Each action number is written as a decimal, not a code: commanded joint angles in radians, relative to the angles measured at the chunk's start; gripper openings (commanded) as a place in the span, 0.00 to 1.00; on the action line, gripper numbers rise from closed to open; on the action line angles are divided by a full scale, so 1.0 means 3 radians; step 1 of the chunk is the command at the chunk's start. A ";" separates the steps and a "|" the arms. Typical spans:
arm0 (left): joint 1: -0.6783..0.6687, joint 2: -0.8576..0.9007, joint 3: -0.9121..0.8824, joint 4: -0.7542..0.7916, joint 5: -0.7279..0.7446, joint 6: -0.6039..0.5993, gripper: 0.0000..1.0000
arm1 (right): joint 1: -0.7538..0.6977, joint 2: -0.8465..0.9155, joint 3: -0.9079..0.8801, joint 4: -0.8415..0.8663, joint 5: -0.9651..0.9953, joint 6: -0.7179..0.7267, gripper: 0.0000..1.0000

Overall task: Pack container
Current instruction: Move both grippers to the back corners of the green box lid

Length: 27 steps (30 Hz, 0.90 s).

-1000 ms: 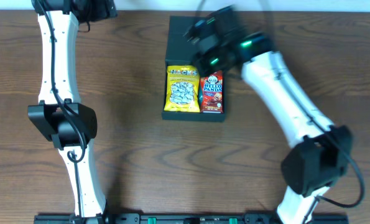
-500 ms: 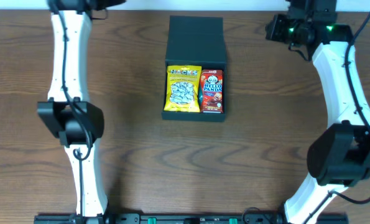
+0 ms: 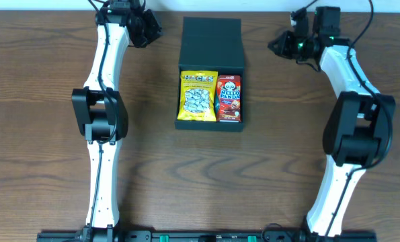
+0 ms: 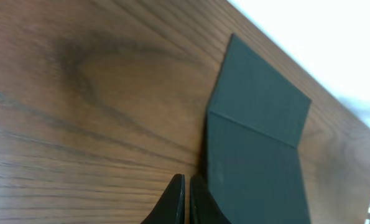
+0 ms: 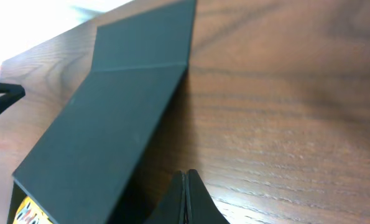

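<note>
Both tools are pinched shut and hold nothing. The left gripper (image 3: 146, 30) hangs over the table (image 3: 45, 168) at the container's (image 3: 212, 44) 10 o'clock, the right gripper (image 3: 280, 46) at its 2 o'clock, and neither touches it. The container sits toward 12 o'clock near the far edge, its flap lying open toward 12. A yellow snack pack (image 3: 197, 96) and a red Hello Panda box (image 3: 228, 99) lie side by side inside. Bare wood spreads from 3 through 6 to 9 o'clock. The wrist views show fingertips meeting and the flap's hinge crease. Only the overhead shows the contents fully, and the right wrist catches just a yellow corner.
</note>
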 commanded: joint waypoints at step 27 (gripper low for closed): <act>-0.0084 0.0009 -0.0476 -0.0015 0.0104 -0.0299 0.06 | 0.0262 0.0448 0.0008 0.0237 -0.0718 0.0554 0.02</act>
